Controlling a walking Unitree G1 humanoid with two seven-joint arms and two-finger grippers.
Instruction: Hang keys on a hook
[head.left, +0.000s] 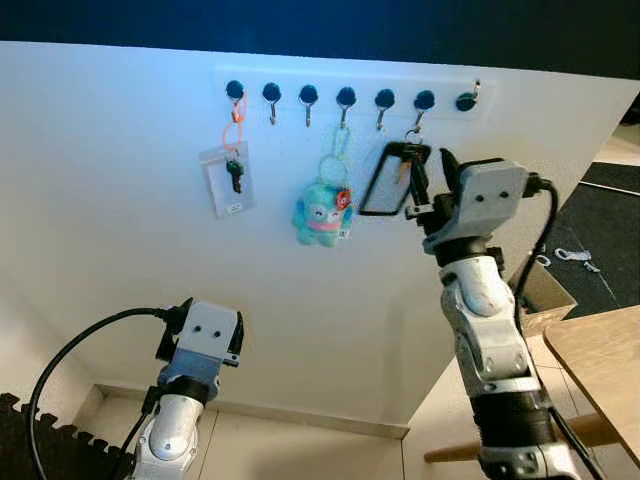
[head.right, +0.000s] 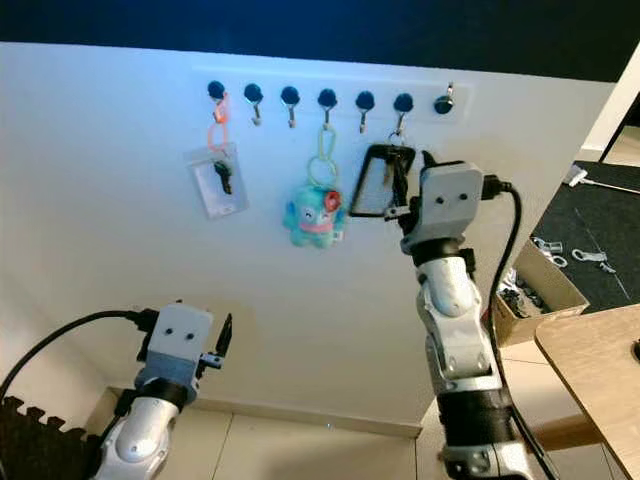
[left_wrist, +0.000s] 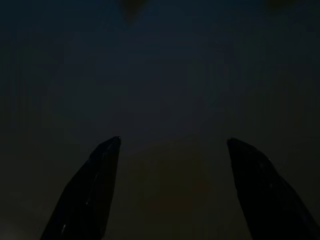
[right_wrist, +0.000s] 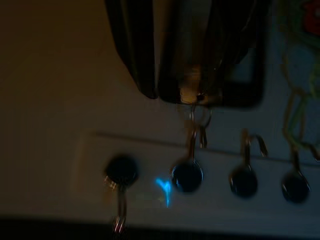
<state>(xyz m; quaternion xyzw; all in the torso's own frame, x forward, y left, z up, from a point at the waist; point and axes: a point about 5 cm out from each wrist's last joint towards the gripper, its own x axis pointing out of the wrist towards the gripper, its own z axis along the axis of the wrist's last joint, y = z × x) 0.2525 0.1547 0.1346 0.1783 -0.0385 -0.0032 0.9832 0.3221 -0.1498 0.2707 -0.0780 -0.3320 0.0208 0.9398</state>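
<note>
At hook (head.left: 424, 101), right claw (head.left: 428, 178) is beside keys (head.left: 396, 178).

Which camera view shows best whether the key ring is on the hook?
The right wrist view: the key ring hangs from a hook just beyond the right gripper. Both eye views show ring and hook small, above the gripper. The left wrist view is dark.

Left gripper (left_wrist: 170, 150): surroundings too dark to make out. Right gripper (head.left: 428, 178): fingertips overlapped the black key strap (head.left: 385, 180), grip not discernible. Keys (head.left: 403, 172): mostly hidden behind the fingers. Box (head.right: 540, 285) contents: too small to identify. Wooden table (head.left: 605, 365): cut off at the frame edge.
</note>
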